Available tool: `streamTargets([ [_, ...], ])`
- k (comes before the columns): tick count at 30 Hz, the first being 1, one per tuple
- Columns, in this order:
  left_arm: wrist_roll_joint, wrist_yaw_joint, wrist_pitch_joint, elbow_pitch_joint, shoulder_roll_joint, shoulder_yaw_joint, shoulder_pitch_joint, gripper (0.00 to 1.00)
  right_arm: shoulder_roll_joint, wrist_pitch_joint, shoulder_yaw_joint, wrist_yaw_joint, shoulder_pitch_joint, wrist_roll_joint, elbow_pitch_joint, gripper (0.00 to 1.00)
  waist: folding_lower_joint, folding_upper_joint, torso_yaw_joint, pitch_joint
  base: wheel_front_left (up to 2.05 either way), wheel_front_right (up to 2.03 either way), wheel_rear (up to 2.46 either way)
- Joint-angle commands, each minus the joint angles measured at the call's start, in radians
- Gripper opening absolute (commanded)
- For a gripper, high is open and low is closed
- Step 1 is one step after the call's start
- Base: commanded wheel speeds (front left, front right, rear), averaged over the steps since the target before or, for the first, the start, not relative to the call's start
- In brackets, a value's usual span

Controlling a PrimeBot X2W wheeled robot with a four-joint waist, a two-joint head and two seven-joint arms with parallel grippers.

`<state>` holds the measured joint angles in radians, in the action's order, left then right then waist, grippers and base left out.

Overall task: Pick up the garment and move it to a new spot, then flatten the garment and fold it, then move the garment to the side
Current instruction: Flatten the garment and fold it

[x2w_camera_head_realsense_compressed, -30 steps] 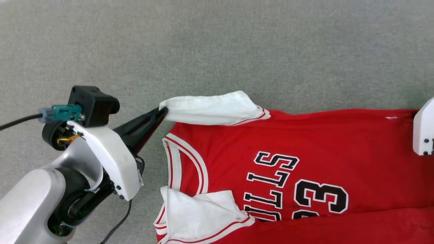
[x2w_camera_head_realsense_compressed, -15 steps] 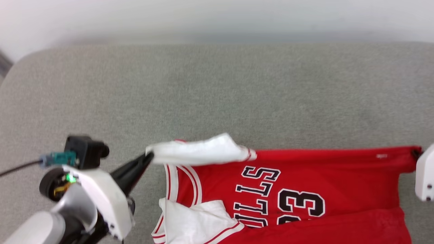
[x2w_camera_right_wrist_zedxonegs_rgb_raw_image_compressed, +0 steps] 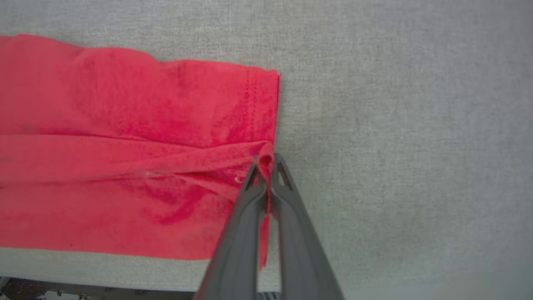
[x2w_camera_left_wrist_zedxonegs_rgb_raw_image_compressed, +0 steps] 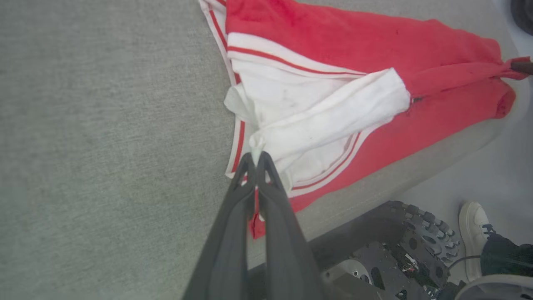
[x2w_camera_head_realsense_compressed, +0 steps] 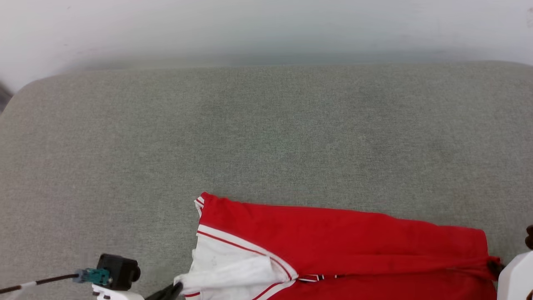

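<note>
Grey fabric pad stretches out in front of the robot, with a pale wall behind it at 12 o'clock. Down near the pad's front edge, around 6 o'clock from the head camera, the garment lies doubled over lengthwise, plain red side up. The collar end, with the white sleeve and striped trim, points to 9 o'clock, and the hem end points to 3 o'clock.

The left gripper is clamped tight on the tip of that white sleeve, at about 7 o'clock of the shirt, with the cloth pinched between its two dark fingers. The right gripper is clenched on a bunched red corner of the hem at roughly 4 o'clock, and a strip of red hangs down between its fingers. A raised crease runs through the red cloth toward that pinched corner.

Further out, a black camera block with a teal plug and a cable sits on the left wrist. Past the pad's front edge, the left wrist view catches a dark wheeled base and a person's white shoe on the pale floor.
</note>
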<state>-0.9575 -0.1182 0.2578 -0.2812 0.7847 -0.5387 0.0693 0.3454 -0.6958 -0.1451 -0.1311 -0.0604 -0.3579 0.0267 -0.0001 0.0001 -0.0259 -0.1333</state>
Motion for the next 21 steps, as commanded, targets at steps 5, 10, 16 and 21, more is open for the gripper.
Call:
streamTargets([
  [5,0.019,0.029,0.003,0.091,-0.035,-0.044,-0.014,0.0,0.03,0.035,0.042,0.001,-0.032,0.018,0.037,0.0,0.0001,-0.0001,-0.002,-0.016,0.0,0.0,0.0],
  [10,0.057,0.056,0.011,0.153,-0.058,-0.087,-0.048,0.0,0.041,0.096,0.088,0.001,-0.015,0.023,0.084,0.1,0.0001,-0.0001,-0.001,-0.027,0.0,0.0,0.0],
  [16,0.11,0.073,-0.005,0.206,-0.087,-0.124,-0.08,1.0,0.045,0.123,0.125,0.0,-0.007,0.0,0.127,1.0,0.0001,-0.0001,0.006,-0.019,0.0,0.0,0.0],
  [21,0.116,0.075,-0.058,0.224,-0.106,-0.112,-0.079,1.0,0.065,0.139,0.12,0.001,0.009,-0.008,0.101,1.0,0.0001,-0.0001,0.016,0.013,0.0,0.0,0.0],
])
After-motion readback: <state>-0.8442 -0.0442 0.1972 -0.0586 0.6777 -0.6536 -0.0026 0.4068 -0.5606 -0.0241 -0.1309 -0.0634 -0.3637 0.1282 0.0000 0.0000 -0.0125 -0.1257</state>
